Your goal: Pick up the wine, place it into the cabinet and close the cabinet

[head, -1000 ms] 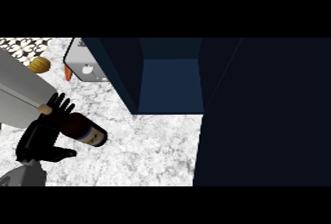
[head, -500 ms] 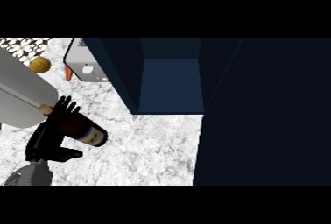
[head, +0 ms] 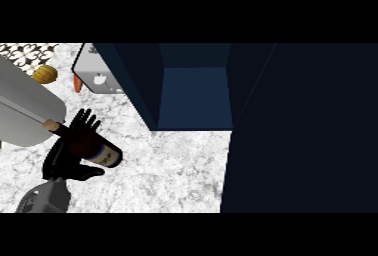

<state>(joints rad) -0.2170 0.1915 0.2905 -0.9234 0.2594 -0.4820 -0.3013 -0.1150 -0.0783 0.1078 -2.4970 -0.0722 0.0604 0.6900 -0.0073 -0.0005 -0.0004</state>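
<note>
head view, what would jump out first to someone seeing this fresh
The big dark blue cabinet fills the right side, its open compartment facing the marble counter. At lower left the left hand is open beside a dark wine bottle standing upright, cork end toward the upper left.

The table [head: 170, 170] is white marble mottled with grey. The wine bottle [head: 92, 146] is dark, with a tan cork end and a pale label. The left hand [head: 70, 160] is black, its forearm grey. The cabinet [head: 196, 87] is dark navy, its inside a lighter blue. At far left, an orange-brown round fruit [head: 45, 73] lies beside black-and-white patterned tiles [head: 29, 50].
</note>
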